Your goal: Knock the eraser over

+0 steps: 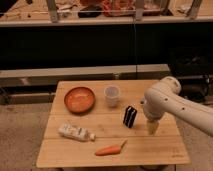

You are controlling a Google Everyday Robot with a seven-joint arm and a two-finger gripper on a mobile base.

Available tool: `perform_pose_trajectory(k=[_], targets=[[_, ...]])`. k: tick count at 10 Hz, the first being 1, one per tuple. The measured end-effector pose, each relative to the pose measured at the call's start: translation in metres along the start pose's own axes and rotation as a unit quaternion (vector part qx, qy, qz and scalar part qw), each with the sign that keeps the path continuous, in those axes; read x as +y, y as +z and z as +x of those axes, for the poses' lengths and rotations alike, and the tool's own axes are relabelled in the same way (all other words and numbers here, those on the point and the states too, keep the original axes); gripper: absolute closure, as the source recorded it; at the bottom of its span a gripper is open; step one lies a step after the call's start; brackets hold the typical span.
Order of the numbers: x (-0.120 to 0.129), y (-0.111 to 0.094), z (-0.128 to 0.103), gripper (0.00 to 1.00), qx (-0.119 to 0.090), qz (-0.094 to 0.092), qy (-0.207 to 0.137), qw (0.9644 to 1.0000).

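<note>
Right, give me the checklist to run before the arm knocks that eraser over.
1. Eraser upright: ok, it stands on the table, not yet knocked over.
2. Gripper in position: not yet, it points down beside the eraser, on its right in the picture, apart from it.
3. Gripper free: ok, open and holding nothing.
4. Room to fall: ok, bare wood lies to the eraser's left in the picture; the cup sits farther back and the carrot nearer the front edge.
5. Gripper height above the tabletop: cannot tell.
</note>
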Motion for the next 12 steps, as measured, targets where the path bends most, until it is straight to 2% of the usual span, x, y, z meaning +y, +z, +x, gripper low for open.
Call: perform_pose_trajectory(k=[3, 4, 7, 8, 10, 11, 12], targets=[[0.0, 0.005, -0.004, 0.2, -0.003, -0.002, -0.007, 1.0], [-0.001, 0.006, -0.006, 0.24, -0.004, -0.003, -0.01, 0.9999], [-0.001, 0.01, -0.009, 0.45, -0.006, -0.004, -0.015, 0.9999], [-0.001, 0.011, -0.01, 0.46, -0.007, -0.004, -0.019, 0.9998], [-0.001, 0.014, -0.012, 0.38, -0.009, -0.005, -0.023, 0.9997], [-0.001, 0.014, -0.013, 0.38, -0.009, -0.005, -0.027, 0.9996], [-0.001, 0.015, -0.013, 0.45, -0.01, -0.006, -0.03, 0.9995]])
